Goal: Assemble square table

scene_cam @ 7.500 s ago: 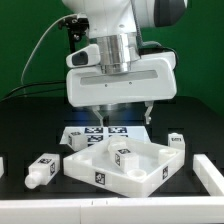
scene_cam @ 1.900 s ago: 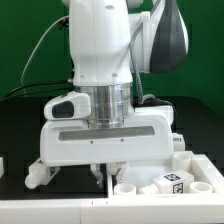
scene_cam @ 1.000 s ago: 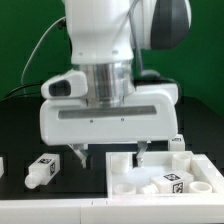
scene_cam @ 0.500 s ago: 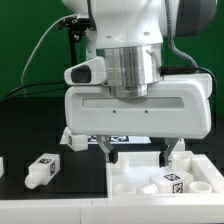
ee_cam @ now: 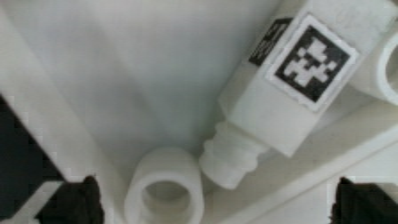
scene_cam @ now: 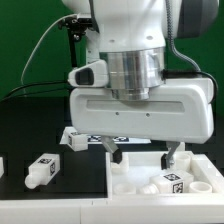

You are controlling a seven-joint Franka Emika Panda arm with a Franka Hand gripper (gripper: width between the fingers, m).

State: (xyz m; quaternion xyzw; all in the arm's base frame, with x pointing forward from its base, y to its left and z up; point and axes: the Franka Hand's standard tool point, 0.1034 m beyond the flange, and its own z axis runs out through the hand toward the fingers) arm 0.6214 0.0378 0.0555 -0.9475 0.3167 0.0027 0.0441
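The square tabletop (scene_cam: 135, 178) is a white slab lying flat at the front, towards the exterior view's right. One tagged white leg (scene_cam: 171, 184) lies on it. My gripper (scene_cam: 140, 154) hangs open and empty just above the slab's back part, with its fingertips (scene_cam: 111, 152) spread wide. In the wrist view the same leg (ee_cam: 285, 85) lies slanted on the slab (ee_cam: 125, 90), its narrow end next to a round corner hole (ee_cam: 166, 190). The gripper (ee_cam: 217, 205) straddles the hole and the leg's end, touching neither.
A loose tagged leg (scene_cam: 42, 168) lies on the black table at the exterior view's left, and another leg (scene_cam: 74, 138) lies behind it. The marker board (scene_cam: 122, 140) lies behind the gripper. A white part (scene_cam: 2, 166) shows at the left edge.
The slab has gone from the middle to the front right. My gripper rose from the slab's left edge and moved right, open, and now hangs over the slab's back part.
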